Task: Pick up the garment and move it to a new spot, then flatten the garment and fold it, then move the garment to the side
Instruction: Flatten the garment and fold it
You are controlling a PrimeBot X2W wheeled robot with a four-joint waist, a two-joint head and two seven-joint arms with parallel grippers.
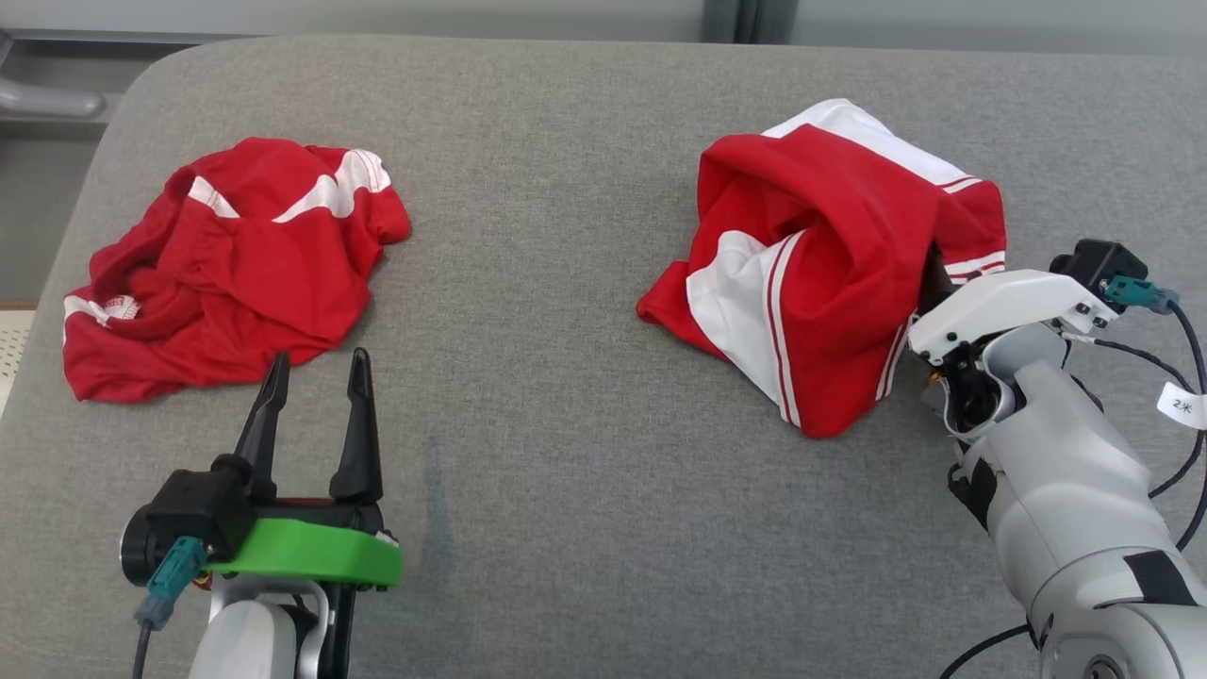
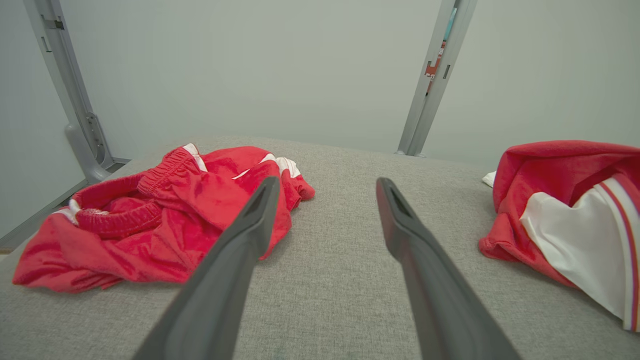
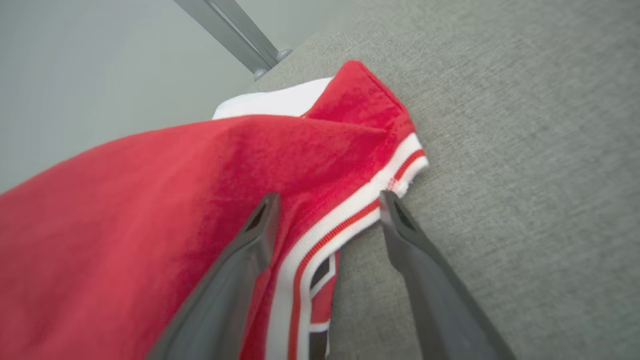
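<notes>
Head view: red-and-white garment (image 1: 830, 273) bunched near the right edge of the surface (image 1: 566, 396), right arm (image 1: 1056, 453) against its right side, fingertips hidden behind cloth; second red garment (image 1: 226, 273) toward the left edge, left gripper (image 1: 316, 372) just short of it, fingers (image 1: 361, 415) apart, empty. Left wrist view: both heaps, bare surface between the spread fingers. Right wrist view: right gripper (image 3: 330, 200) fingers parted, garment's white hem (image 3: 350, 212) lying between them, not pinched.

— What sort of place is this?
— A robot lab or test room, I'd say.
— What shows it?
— Bare pale walls (image 2: 280, 65), grey metal posts (image 2: 434, 80), a work table (image 1: 566, 396) padded in grey fabric, and loose cables (image 1: 1190, 330) with a paper tag (image 1: 1183, 405) on a robot arm (image 1: 1066, 490).
</notes>
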